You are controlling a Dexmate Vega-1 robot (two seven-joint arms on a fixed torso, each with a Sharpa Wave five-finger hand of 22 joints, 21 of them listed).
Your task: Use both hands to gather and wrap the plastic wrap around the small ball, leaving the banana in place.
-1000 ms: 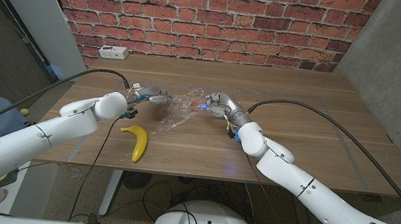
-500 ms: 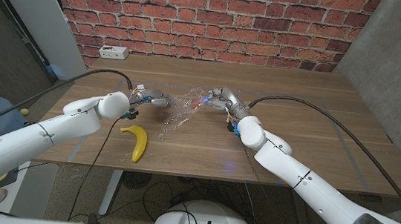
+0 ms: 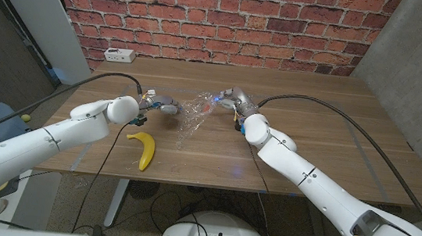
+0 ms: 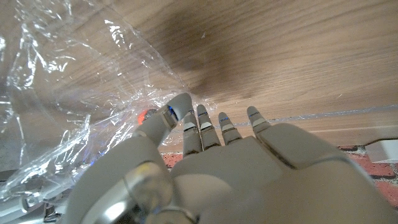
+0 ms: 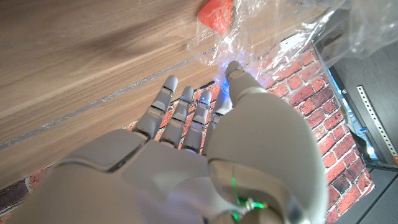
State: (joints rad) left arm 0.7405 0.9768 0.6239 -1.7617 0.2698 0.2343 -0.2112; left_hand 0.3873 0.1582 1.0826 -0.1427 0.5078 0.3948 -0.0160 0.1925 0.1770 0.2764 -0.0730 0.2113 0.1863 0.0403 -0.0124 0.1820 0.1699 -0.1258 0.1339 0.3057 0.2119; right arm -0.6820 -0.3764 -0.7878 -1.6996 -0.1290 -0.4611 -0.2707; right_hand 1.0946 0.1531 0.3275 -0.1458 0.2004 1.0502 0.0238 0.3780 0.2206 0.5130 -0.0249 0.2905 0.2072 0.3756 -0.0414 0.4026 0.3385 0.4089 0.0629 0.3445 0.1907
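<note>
On the wooden table (image 3: 313, 121) the crumpled sheet of plastic wrap (image 3: 189, 116) lies between the two hands, trailing from mid-table toward the near edge, and the small red ball (image 3: 210, 108) sits under or within its far end. The ball lies just beside the right hand (image 3: 231, 100) and farther from the left hand (image 3: 165, 104), so the right hand is the nearer one; in the right wrist view the ball (image 5: 216, 14) lies beyond the fingertips (image 5: 170, 84), covered by film, with the fingers extended and slightly apart. Whether that thumb is pinching the wrap (image 5: 298, 25) I cannot tell. The left hand, seen from its wrist camera (image 4: 205, 168), has its fingers (image 4: 200, 118) reaching into the film's edge (image 4: 68, 93) with the thumb drawn toward them; it looks like a pinch on the plastic, but the contact is too blurred to confirm, and the ball (image 4: 147, 114) peeps out past the thumb. The yellow banana (image 3: 143, 149) lies well apart from the wrap's bulk, nearer the front edge, on the left arm's side, its long axis running roughly front to back. Gathering probably means both hands closing inward on the ball, the left covering more ground.
</note>
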